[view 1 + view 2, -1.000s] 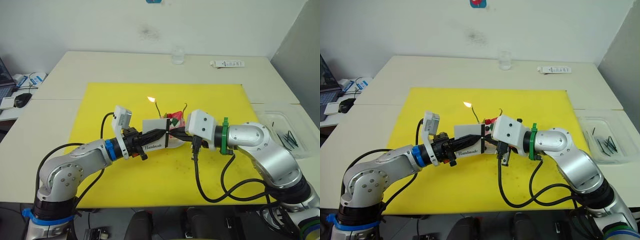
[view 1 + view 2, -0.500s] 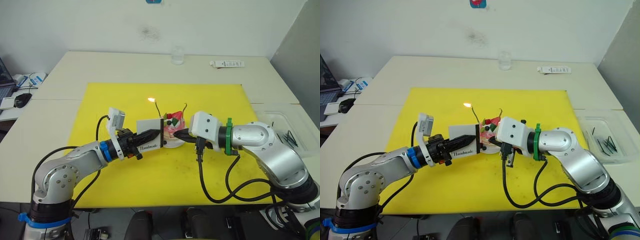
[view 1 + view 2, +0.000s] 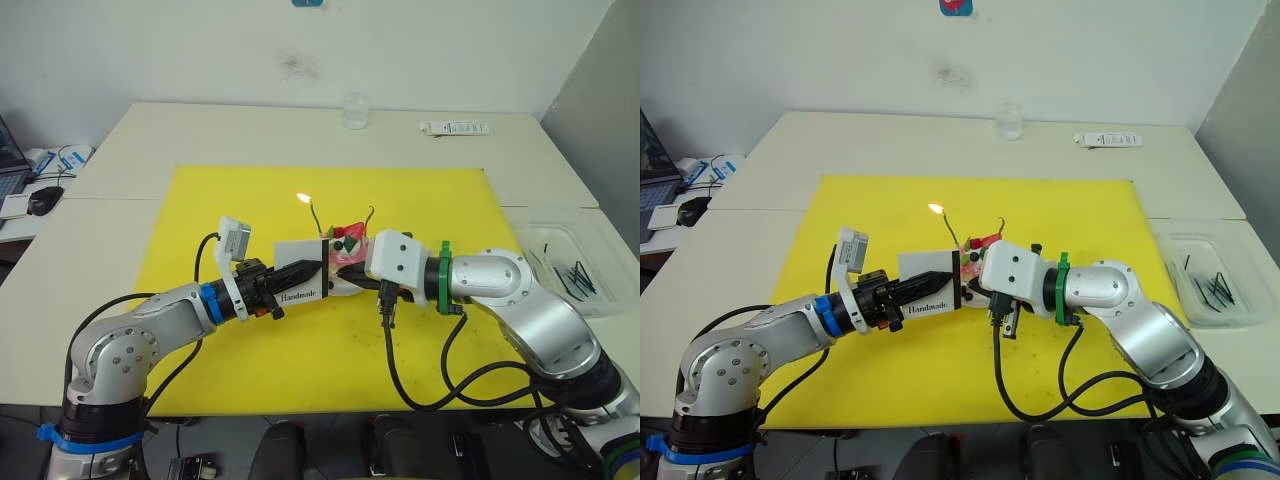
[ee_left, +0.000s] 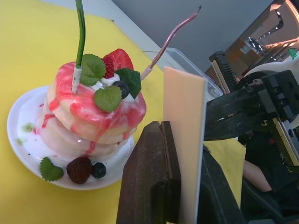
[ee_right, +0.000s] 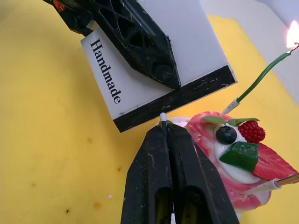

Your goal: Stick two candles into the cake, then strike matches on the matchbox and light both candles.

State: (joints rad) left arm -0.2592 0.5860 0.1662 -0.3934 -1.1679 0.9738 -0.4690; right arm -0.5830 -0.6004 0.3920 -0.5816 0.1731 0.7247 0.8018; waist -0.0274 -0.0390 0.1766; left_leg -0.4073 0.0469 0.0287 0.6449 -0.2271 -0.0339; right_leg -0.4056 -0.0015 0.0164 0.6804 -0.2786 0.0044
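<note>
Since half a second ago my right gripper [image 5: 164, 125] has pushed back in toward the matchbox [image 3: 931, 280], and its match [image 5: 163, 116] head now sits right at the black striking strip. My left gripper [image 3: 305, 272] stays clamped on that matchbox, held upright just beside the cake [image 3: 345, 262]. The right fingers are pressed together on the match, white tip poking out between them. I judge a strike is about to happen: one candle [image 3: 312, 213] burns beyond the left gripper's tips, while the second candle [image 3: 371, 214], on the far side of the cake, has no flame. Everything sits on a yellow mat [image 3: 430, 200] over a pale table [image 3: 200, 125]; a clear tray [image 3: 590, 285] of spare matches lies well off beyond my right arm.
</note>
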